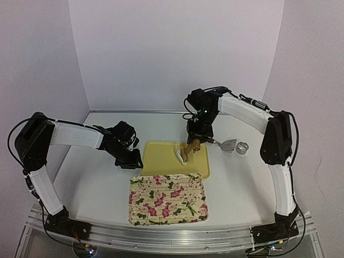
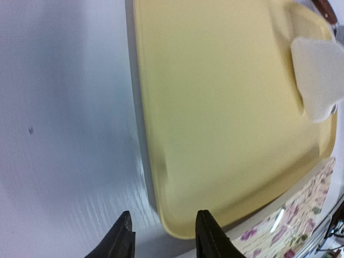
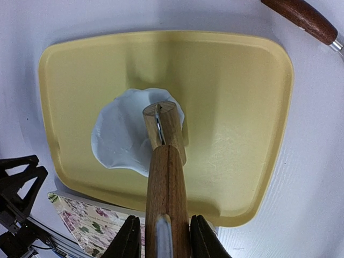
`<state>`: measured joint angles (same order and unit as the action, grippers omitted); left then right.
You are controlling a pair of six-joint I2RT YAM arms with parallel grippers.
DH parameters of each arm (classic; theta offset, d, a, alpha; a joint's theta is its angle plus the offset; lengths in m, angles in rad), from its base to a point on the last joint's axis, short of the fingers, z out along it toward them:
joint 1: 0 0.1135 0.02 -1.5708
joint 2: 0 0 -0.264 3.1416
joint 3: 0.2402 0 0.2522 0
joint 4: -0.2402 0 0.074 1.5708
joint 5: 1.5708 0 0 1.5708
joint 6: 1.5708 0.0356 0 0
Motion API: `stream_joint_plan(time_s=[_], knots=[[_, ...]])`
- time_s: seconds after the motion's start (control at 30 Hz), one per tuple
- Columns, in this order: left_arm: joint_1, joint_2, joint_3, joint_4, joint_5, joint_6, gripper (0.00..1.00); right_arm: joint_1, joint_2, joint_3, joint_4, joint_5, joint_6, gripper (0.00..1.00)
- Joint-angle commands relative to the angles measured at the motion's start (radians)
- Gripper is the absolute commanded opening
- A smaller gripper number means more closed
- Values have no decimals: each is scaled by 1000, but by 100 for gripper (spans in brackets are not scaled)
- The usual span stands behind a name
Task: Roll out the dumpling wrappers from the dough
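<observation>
Left hand [image 2: 161,228] partly open, empty, right hand [image 3: 164,236] clamped on wooden roller [image 3: 166,172], its head on dough [image 3: 115,137].

Board [image 1: 158,160] at centre of table [image 1: 91,183]; dough sheet [image 1: 178,152] on it, right of middle. Rolling pin [image 1: 190,149] tilted, head on dough sheet's right edge, handle up between fingers of right gripper [image 1: 196,141] over board's far right part. Serving tray [image 1: 167,198] just before board. Scraper [image 1: 229,145] on table right of board, ring cutter [image 1: 243,148] just beside it, further right. Left gripper [image 1: 133,159] at board's left edge, fingers apart
</observation>
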<state>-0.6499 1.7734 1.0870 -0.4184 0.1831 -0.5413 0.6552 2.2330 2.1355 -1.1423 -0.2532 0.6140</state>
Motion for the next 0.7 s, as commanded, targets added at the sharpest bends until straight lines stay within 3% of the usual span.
stream_joint_plan(time_s=[0.0,0.37,0.67], knots=[[41,84,143,-43,-58,26,42,-3,2,-12,-12,4,3,0],[108,257,293,-10,9,65,42,-18,63,-27,-13,-62,1,0],[108,296,257,54,110,48,35,-54,113,-52,2,-161,-19,0]])
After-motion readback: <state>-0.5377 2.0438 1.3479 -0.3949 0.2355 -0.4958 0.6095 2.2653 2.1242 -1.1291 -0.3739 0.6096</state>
